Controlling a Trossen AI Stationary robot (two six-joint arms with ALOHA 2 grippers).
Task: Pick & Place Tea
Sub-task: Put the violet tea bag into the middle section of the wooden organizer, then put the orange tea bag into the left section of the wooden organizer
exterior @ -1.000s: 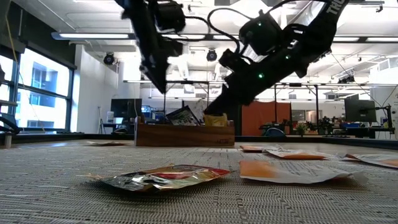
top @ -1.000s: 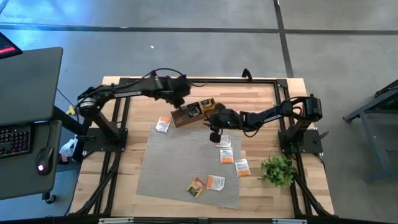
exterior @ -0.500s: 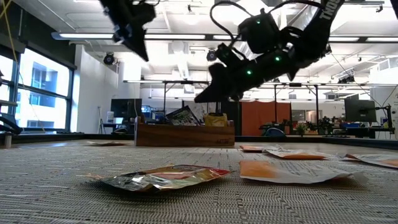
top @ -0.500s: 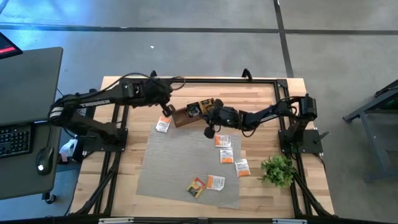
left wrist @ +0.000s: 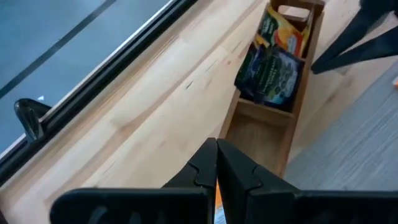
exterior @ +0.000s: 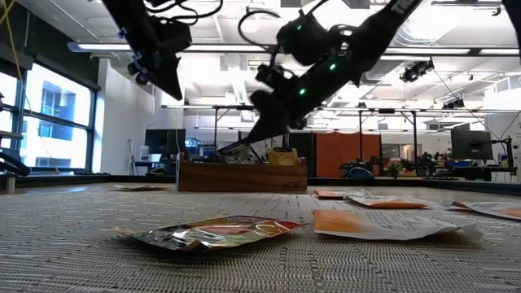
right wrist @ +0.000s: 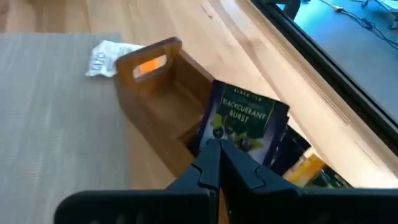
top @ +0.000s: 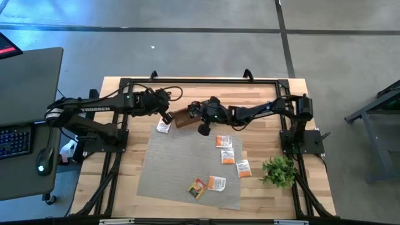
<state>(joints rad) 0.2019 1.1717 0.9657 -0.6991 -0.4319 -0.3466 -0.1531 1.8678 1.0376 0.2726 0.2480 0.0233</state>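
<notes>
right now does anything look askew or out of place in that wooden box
Yes: the dark blackcurrant tea sachet leans tilted in the narrow wooden box, not upright. One white sachet lies crumpled on the table just outside the box's end.

Smooth wooden box [right wrist: 163,93], glossy foil sachets [exterior: 213,232], rough woven mat [top: 175,162].
</notes>
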